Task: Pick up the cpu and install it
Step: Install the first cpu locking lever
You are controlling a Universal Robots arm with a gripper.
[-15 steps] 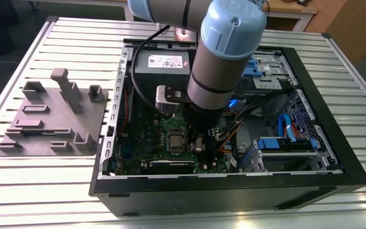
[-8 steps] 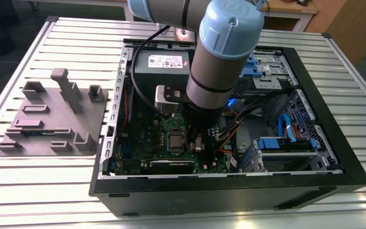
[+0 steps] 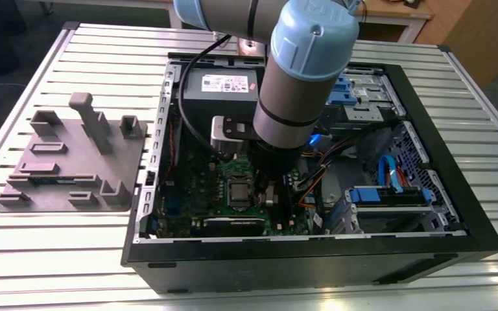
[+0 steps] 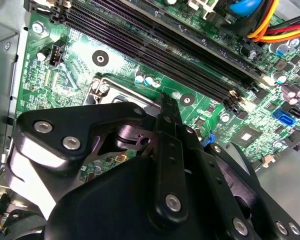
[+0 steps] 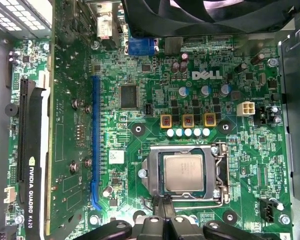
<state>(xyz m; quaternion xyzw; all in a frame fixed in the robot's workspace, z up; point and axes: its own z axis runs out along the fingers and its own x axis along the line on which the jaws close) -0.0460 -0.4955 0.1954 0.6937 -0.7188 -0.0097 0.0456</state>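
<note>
The cpu [image 5: 184,173], a flat square chip with a silver-grey metal top, lies in the motherboard socket inside its metal frame [image 5: 187,150]. In the first wrist view my gripper [image 5: 164,201] is just past the socket's edge, its thin black fingertips drawn together with nothing between them, close to the frame but off the chip. In the second wrist view the gripper [image 4: 163,98] hangs low over the socket's corner [image 4: 106,86]. In the exterior view the arm [image 3: 292,97] reaches down into the open computer case, and the cpu [image 3: 238,192] shows as a grey square beside the wrist.
A graphics card [image 5: 32,165] and a blue slot [image 5: 95,140] run beside the socket, and a black fan [image 5: 205,10] lies beyond it. Memory slots [image 4: 155,35] and cables [image 4: 262,20] are close. A power supply [image 3: 218,84] sits in the case; a grey fixture [image 3: 67,162] stands on the table.
</note>
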